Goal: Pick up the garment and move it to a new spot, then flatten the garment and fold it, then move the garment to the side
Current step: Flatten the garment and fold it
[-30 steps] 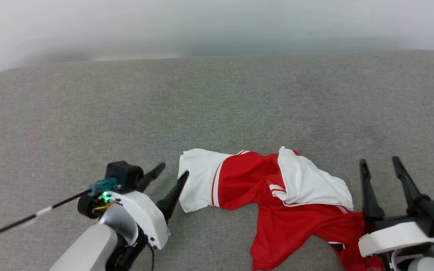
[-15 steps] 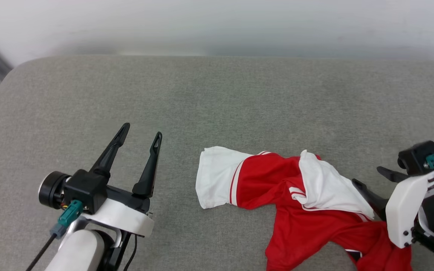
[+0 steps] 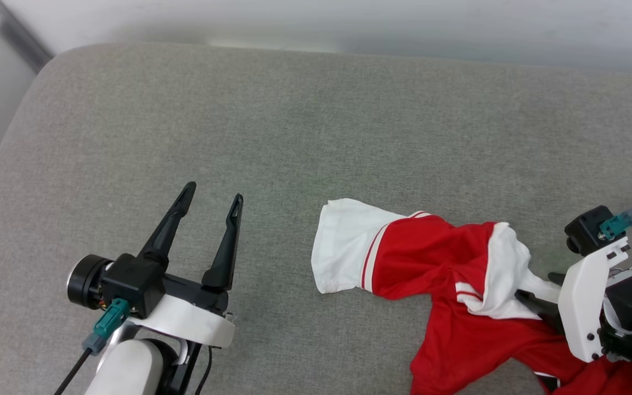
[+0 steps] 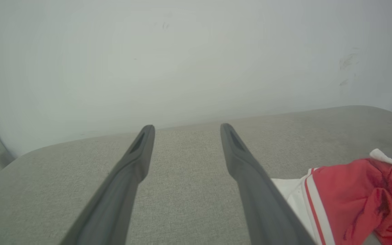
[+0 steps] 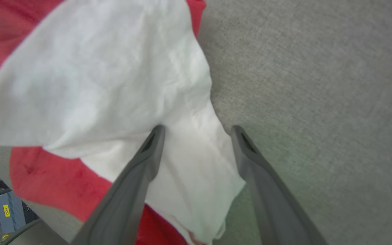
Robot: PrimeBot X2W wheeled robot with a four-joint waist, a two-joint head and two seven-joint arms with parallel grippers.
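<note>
Our crumpled red jersey T-shirt (image 3: 431,258) with white sleeves lies lower right in the head view on the grey fabric cushion (image 3: 294,120). Our right gripper (image 5: 197,127), spread, straddles a white sleeve's edge with its 2 fingers. Our left gripper (image 3: 213,193), spread and empty, stands lower left, apart.

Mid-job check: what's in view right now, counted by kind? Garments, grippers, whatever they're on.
garment: 1
grippers: 2, the left gripper and the right gripper, both with fingers apart
grey surface: 1
Total: 4
</note>
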